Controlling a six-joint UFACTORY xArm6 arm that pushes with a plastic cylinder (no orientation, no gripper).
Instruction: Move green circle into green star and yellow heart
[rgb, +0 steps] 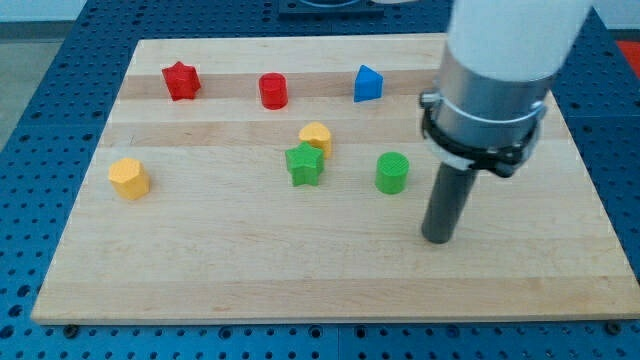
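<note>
The green circle (392, 172) stands right of the board's middle. The green star (304, 164) lies to its left, with the yellow heart (315, 137) touching the star's upper right side. My tip (437, 238) rests on the board to the lower right of the green circle, a short gap away from it. The rod rises to the arm's large grey and white body at the view's top right.
A red star (181, 80), a red cylinder (273, 90) and a blue block (367, 83) line the view's top. A yellow hexagon-like block (129, 178) sits at the left. The wooden board (300, 290) lies on a blue perforated table.
</note>
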